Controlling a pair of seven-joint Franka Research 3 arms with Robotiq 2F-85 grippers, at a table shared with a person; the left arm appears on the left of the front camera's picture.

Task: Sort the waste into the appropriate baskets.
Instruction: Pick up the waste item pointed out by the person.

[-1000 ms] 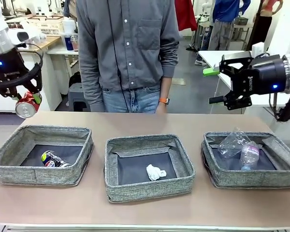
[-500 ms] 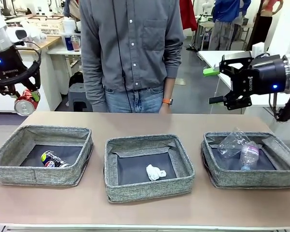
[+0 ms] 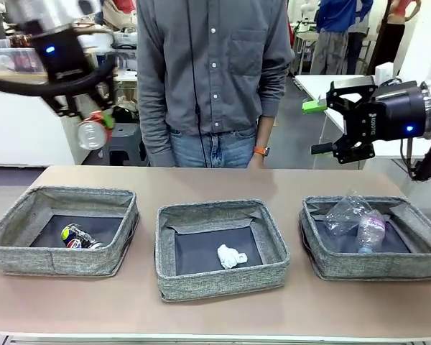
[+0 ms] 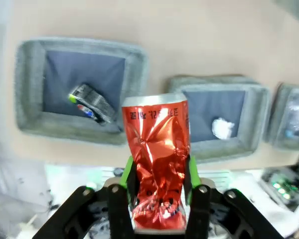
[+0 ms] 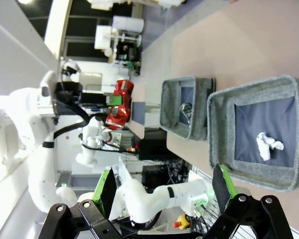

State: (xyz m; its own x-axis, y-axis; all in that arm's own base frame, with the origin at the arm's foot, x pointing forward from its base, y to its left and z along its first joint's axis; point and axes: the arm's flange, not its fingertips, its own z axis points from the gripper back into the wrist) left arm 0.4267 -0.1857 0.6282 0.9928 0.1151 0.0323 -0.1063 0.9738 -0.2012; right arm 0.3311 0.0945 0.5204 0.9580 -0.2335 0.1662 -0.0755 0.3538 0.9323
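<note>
left wrist view: left gripper (image 4: 158, 175) clamps crushed red can (image 4: 158, 162).

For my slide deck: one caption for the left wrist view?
Left gripper holds a crushed red can above three grey baskets on the table.

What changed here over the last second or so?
The left gripper, still clamping the crushed red can, swung up and inward toward the middle, above the left basket. The person shifted slightly. The right gripper stayed open and still; the baskets' contents didn't move.
</note>
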